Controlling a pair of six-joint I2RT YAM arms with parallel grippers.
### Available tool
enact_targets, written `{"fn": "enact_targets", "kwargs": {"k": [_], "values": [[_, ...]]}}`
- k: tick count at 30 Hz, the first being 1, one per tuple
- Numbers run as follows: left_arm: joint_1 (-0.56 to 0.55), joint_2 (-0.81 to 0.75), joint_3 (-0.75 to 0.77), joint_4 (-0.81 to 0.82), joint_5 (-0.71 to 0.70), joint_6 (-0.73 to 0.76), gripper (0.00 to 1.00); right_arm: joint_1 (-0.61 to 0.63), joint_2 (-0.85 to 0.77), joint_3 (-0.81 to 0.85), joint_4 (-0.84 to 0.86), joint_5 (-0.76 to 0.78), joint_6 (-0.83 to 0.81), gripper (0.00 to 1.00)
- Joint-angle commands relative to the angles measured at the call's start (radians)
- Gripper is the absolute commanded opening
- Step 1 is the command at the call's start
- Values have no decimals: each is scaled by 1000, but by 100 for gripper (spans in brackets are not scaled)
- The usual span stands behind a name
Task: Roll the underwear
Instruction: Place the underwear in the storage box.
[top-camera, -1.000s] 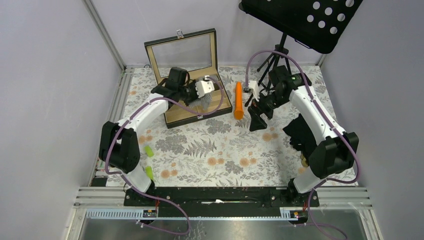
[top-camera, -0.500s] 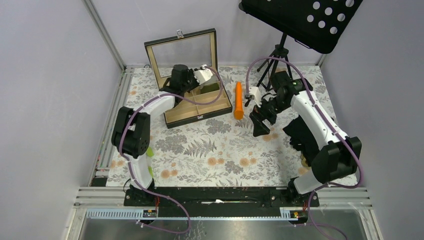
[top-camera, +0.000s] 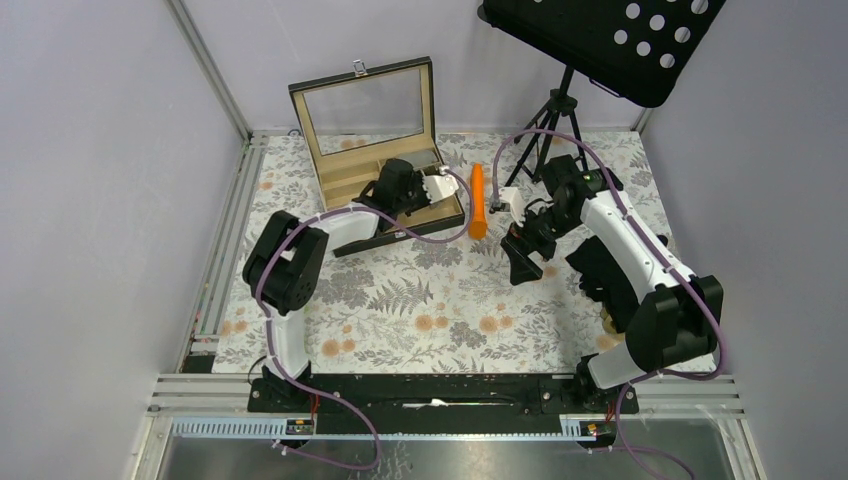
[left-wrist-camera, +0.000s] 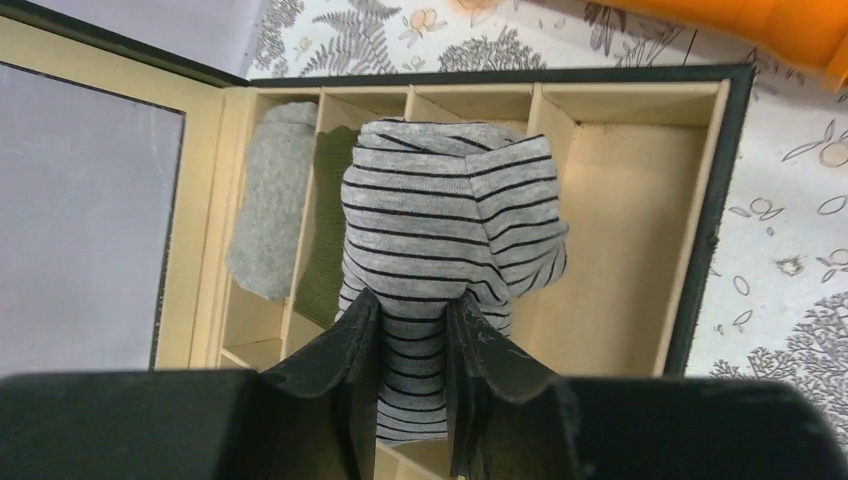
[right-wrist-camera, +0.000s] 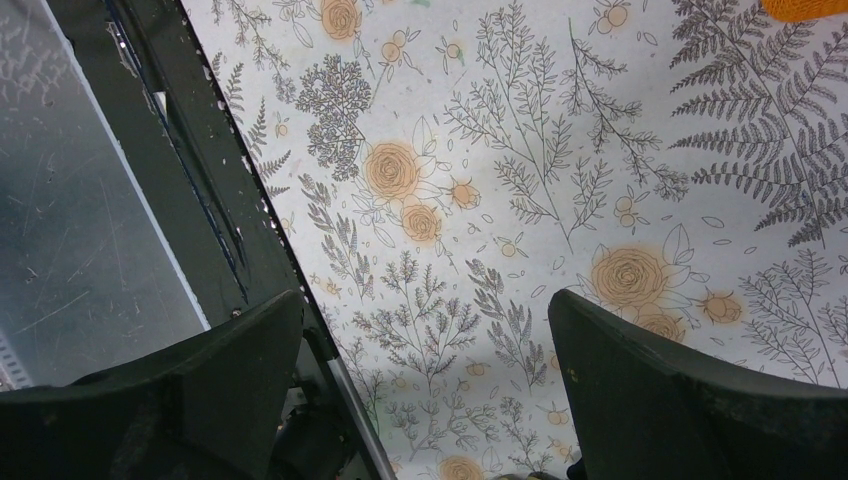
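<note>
My left gripper (left-wrist-camera: 415, 330) is shut on a rolled light grey underwear (left-wrist-camera: 440, 210) with thin dark stripes, and holds it over the wooden box's (left-wrist-camera: 715, 200) compartments. A plain grey roll (left-wrist-camera: 268, 210) and an olive roll (left-wrist-camera: 325, 235) lie in the back right compartments. The widest compartment (left-wrist-camera: 620, 230) at the front is bare. From above, the left gripper (top-camera: 432, 188) hangs over the box's (top-camera: 345, 185) right end. My right gripper (top-camera: 520, 262) stands open over the floral cloth (right-wrist-camera: 520, 180), holding nothing. Black underwear (top-camera: 600, 268) lies piled beside the right arm.
An orange carrot-shaped stick (top-camera: 479, 200) lies just right of the box. The box's glass lid (top-camera: 365, 100) stands upright at the back. A black music stand (top-camera: 600, 40) on a tripod rises at the back right. Metal rails (top-camera: 225, 210) border the table's left side.
The left arm has carried the striped roll from the box's back middle toward its right end. The right gripper has drifted slightly nearer and stays open.
</note>
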Motion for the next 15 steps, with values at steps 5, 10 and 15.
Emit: {"fn": "enact_targets", "kwargs": {"k": [5, 10, 15], "values": [[7, 42, 22, 92, -28, 40, 0, -9, -37, -21, 6, -6, 7, 99], [20, 31, 62, 137, -72, 2, 0, -10, -40, -23, 5, -2, 7, 99], [25, 61, 81, 132, -79, 46, 0, -12, -29, -19, 6, -9, 7, 99]]}}
